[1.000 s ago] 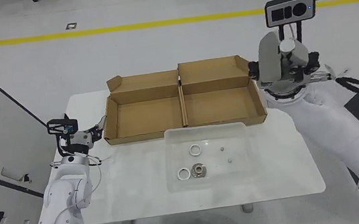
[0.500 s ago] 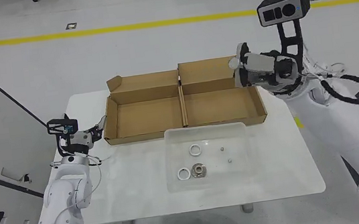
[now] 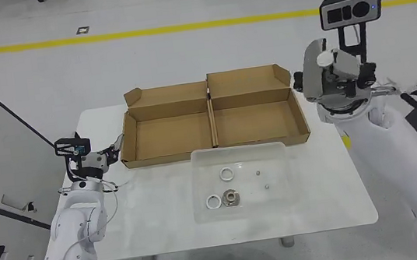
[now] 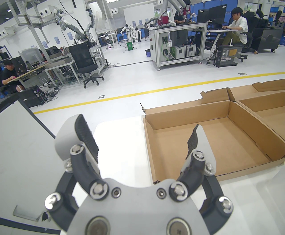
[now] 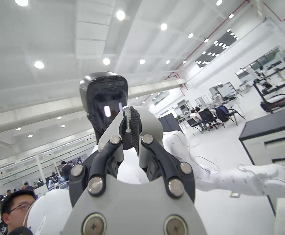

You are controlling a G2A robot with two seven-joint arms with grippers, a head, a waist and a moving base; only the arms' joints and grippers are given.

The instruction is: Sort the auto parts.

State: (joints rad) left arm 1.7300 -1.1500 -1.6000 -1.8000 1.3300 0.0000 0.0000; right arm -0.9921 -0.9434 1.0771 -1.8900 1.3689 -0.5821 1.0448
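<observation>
On your table the left box and right box sit side by side at the back, touching. The tray is just in front of them. In it are the far ring, the near ring with a round part right beside it, and tiny bits off to the right. Your left gripper sits just left of the left box. Your right gripper is off the right box's end, with a screw between its fingers.

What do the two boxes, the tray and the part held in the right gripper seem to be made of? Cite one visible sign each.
Boxes: cardboard, matte brown, folded flaps. Tray: probably clear plastic; the table shows through. Threaded bolt in the right gripper: likely metal, grey and shiny.
</observation>
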